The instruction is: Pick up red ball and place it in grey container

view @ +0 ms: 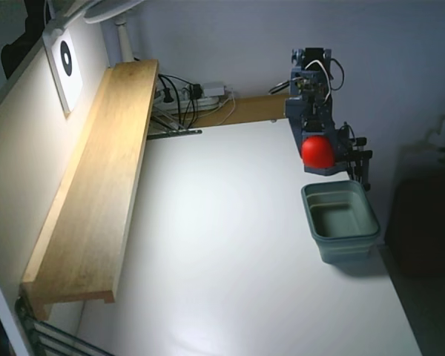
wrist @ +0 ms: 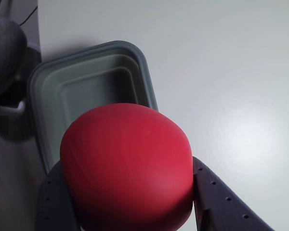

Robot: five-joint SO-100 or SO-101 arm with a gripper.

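My gripper is shut on the red ball and holds it in the air just behind and above the far rim of the grey container. In the wrist view the ball fills the lower middle, squeezed between the two dark fingers. The grey container lies below it at the upper left, empty, and the ball covers part of its near wall. The container stands at the right edge of the white table.
A long wooden shelf runs along the left wall. Cables and a power strip lie at the back. The arm's base stands at the back right. The table's right edge runs right next to the container.
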